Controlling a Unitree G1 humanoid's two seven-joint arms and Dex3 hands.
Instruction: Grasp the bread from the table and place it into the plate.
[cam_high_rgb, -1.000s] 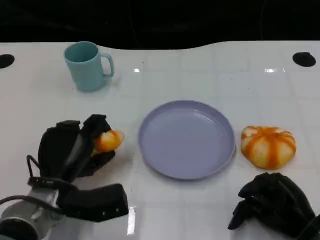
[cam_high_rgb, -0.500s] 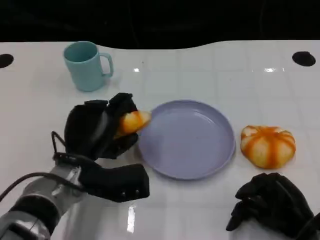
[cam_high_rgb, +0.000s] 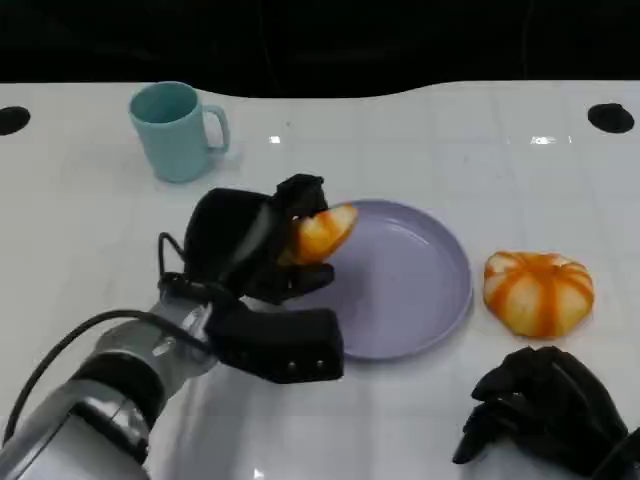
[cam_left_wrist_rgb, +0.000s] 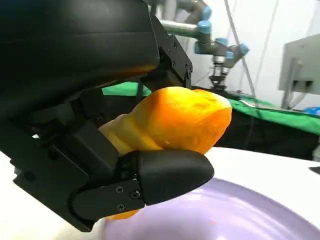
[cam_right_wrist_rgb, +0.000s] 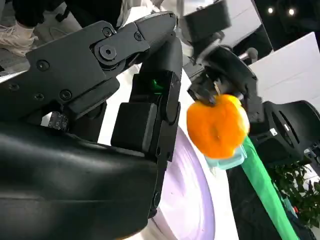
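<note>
My left hand (cam_high_rgb: 250, 245) grips a small orange bread piece (cam_high_rgb: 322, 233) and holds it above the left rim of the lilac plate (cam_high_rgb: 410, 290). In the left wrist view the bread piece (cam_left_wrist_rgb: 175, 120) sits between the black fingers (cam_left_wrist_rgb: 165, 172), with the plate (cam_left_wrist_rgb: 225, 215) below it. The right wrist view catches the bread piece (cam_right_wrist_rgb: 218, 126) raised beyond the plate (cam_right_wrist_rgb: 187, 200). A round, orange-and-white striped bread (cam_high_rgb: 538, 291) lies on the table just right of the plate. My right hand (cam_high_rgb: 545, 408) rests at the lower right with its fingers curled in, holding nothing.
A teal mug (cam_high_rgb: 175, 130) stands at the back left, handle to the right. Two black holes (cam_high_rgb: 609, 117) (cam_high_rgb: 12, 120) mark the table's far corners. The table's far edge meets a dark background.
My left hand has carried the bread piece up and to the right, from the table left of the plate to above the plate's left rim. The right hand has stayed put.
</note>
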